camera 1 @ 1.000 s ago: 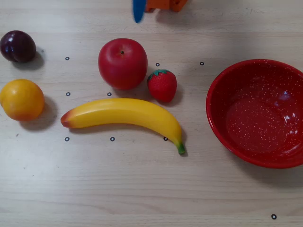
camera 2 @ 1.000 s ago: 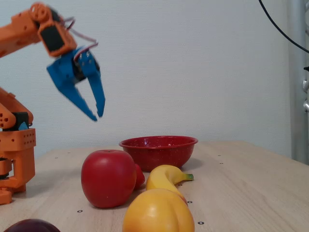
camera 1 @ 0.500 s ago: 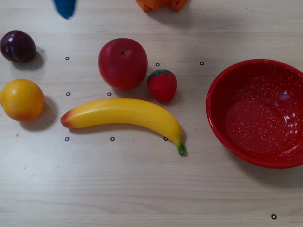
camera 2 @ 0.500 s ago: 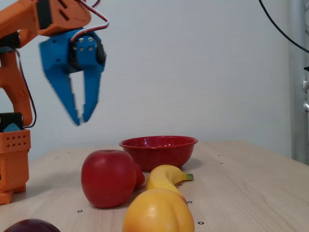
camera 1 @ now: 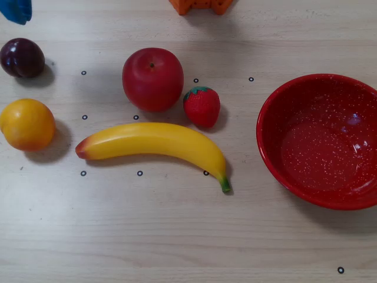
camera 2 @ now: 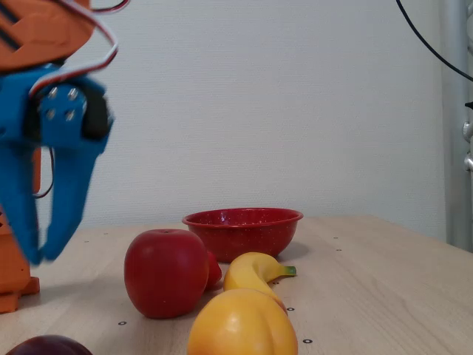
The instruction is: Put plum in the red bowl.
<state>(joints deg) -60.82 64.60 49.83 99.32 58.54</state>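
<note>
The plum is small, glossy and dark purple. It lies at the far left of the table in the overhead view, and only its top shows at the bottom left of the fixed view. The red bowl stands empty at the right, far from the plum, and at the back in the fixed view. My blue gripper hangs fingertips down at the left, above the table, with the tips together and nothing held. A blue part of it shows above the plum at the top-left corner of the overhead view.
A red apple, a strawberry, a banana and an orange fruit lie between the plum and the bowl. The orange arm base sits at the far edge. Small black ring marks dot the wooden table.
</note>
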